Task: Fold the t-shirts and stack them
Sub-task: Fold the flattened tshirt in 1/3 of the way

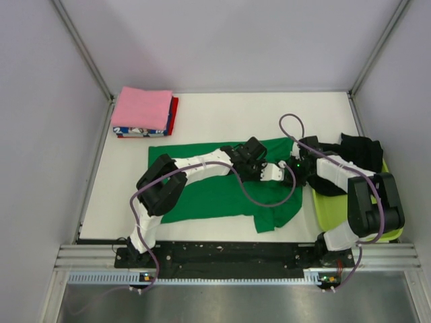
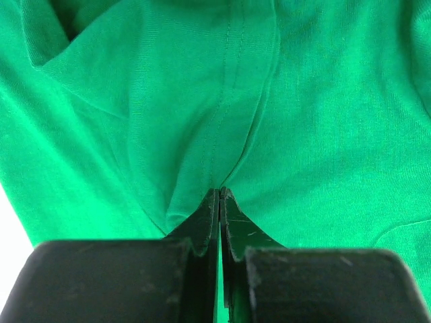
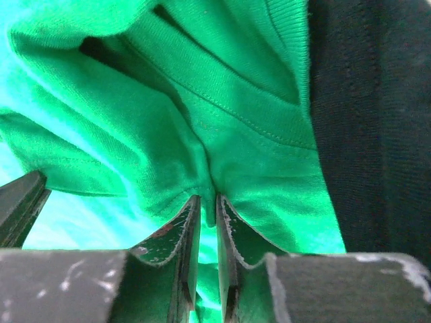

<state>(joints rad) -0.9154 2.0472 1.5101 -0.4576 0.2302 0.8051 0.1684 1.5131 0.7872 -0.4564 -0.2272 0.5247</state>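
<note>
– Across the middle of the bench (image 1: 269,114), what's lying there?

– One green t-shirt (image 1: 202,195), mostly spread flat. Its right end is rumpled, and one sleeve points toward the near edge.

– And the left claw (image 2: 220,194)?

– Closed all the way. The fingers are pressed together with a ridge of that green cloth nipped at the tips, and creases run up from the pinch.

– The right claw (image 3: 207,202)?

– Nearly closed, only a slit between its jaws. A fold of the same green t-shirt sits in that slit, below a stitched hem. Both claws meet close together over the shirt's right part.

– Anything beside it?

– A black t-shirt (image 1: 360,151) is heaped at the right, over the far end of a lime tub (image 1: 322,202). From the right wrist it shows just beside the green cloth.

– The folded ones?

– They are piled in the far left corner, with a pink t-shirt (image 1: 141,108) on top. A red t-shirt (image 1: 176,111) shows its edge underneath, and a blue-and-white printed t-shirt (image 1: 131,132) is in between.
</note>
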